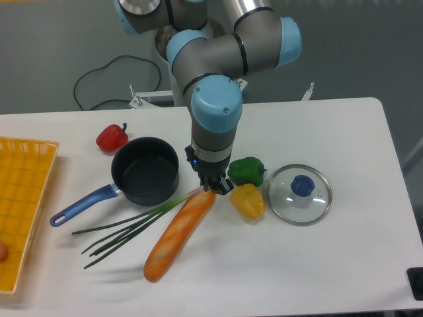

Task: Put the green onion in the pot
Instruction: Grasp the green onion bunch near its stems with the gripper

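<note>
Claw point(217, 185) holds the pale end of the green onion point(132, 226), which is raised off the table point(317, 264), just below the pot point(145, 170) and beside the bread loaf point(180, 234) in the picture. Likely positioned there because the thick end gives the firmest grip. The claw is pinching the stalk. Onion's long axis runs diagonally: pale end up-right by the claw, green tips fanning down-left toward the yellow basket point(26, 198). Pot sits upright, empty.
</note>
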Tool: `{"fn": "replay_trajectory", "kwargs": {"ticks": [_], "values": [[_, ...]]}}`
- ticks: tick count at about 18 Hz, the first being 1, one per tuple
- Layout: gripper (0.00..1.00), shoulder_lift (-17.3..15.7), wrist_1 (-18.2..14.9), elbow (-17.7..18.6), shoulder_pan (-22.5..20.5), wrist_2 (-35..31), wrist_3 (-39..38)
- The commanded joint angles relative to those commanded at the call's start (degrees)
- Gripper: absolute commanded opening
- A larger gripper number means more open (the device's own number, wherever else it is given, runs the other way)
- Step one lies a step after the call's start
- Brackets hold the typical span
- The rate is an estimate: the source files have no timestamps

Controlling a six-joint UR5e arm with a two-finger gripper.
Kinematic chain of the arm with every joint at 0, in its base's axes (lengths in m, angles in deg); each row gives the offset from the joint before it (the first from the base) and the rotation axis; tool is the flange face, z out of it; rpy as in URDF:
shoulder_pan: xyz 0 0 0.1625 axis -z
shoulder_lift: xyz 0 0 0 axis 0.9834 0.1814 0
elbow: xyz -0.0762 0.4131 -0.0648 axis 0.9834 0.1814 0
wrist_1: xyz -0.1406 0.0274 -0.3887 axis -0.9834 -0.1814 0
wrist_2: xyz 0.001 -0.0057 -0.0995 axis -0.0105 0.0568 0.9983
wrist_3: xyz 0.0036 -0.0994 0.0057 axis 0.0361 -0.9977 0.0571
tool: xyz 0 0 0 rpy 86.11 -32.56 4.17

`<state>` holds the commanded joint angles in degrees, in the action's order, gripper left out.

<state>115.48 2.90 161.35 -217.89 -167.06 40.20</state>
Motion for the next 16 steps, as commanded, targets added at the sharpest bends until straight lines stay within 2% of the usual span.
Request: {"fn": "replay_trajectory", "kwargs": {"ticks": [6,13,16], "values": [[0.09,-0.4,-0.1,0.4,0.3,-0.8,-0.1],[0.09,-1.7,-1.8,0.4,0.2,-3.2,-0.1],[0.09,-2.7,-4.4,0.5,0.4,-4.4,0.0]]}}
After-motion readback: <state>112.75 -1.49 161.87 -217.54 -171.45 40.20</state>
